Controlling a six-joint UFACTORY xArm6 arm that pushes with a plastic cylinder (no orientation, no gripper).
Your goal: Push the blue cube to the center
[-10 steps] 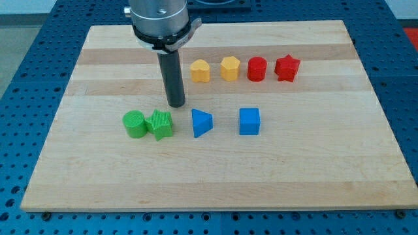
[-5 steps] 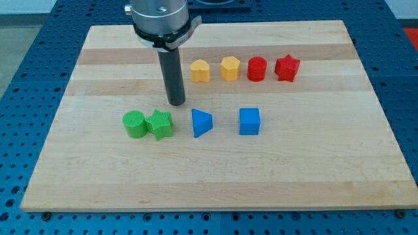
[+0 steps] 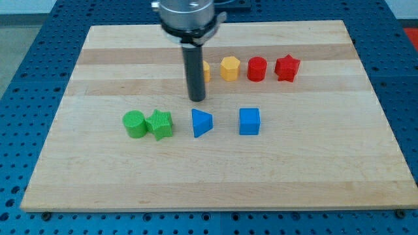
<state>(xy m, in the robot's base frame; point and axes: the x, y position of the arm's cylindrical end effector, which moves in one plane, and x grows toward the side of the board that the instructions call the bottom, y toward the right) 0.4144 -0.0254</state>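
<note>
My tip (image 3: 196,99) is just a rod, with no hand to open or close. The blue cube (image 3: 249,121) sits below it, toward the view's right. The blue triangle (image 3: 202,123) is closer, so I might bump that instead.

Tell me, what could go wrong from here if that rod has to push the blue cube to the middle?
My tip sits just above the blue triangle, to the left of the blue cube. Heading straight for the cube, it might knock the triangle along instead. Circling behind by the top, it might brush the yellow blocks in the row there. An off-centre push might also spin the cube aside.
</note>
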